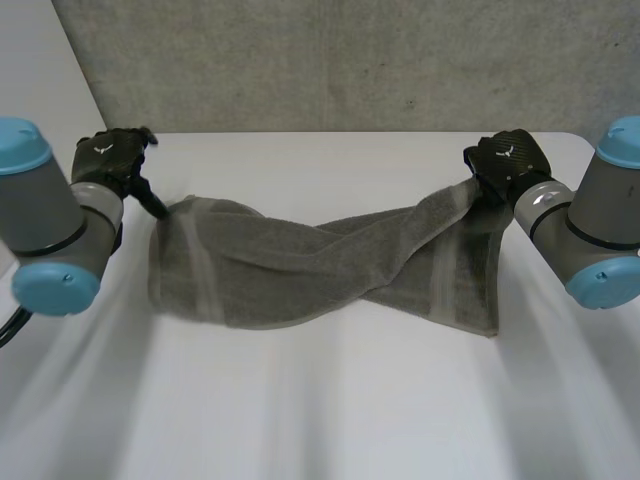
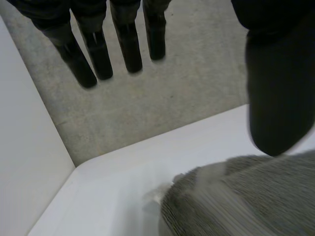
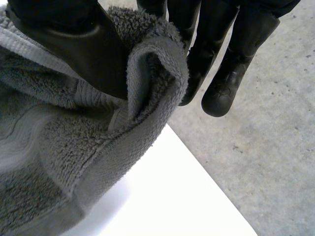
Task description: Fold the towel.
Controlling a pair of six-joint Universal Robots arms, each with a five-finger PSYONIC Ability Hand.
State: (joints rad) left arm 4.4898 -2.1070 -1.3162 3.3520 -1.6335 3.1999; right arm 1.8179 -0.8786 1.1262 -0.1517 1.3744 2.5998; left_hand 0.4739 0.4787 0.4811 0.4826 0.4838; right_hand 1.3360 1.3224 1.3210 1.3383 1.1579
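A grey towel (image 1: pixel 300 265) stretches across the white table (image 1: pixel 320 410), twisted in the middle. My left hand (image 1: pixel 108 158) hovers by the towel's left end with its fingers (image 2: pixel 128 44) straight and its thumb (image 2: pixel 278 98) apart from them. That end of the towel (image 2: pixel 246 196) lies below the hand and nothing is between thumb and fingers. My right hand (image 1: pixel 508 158) holds the towel's right corner raised above the table. There its thumb (image 3: pixel 83 44) pinches a fold of the towel (image 3: pixel 59 162) against the curled fingers.
A grey concrete wall (image 1: pixel 350 60) rises just behind the table's far edge. A white panel (image 2: pixel 24 147) stands beside the table's far left corner. Both arms reach in from the sides, and bare table lies in front of the towel.
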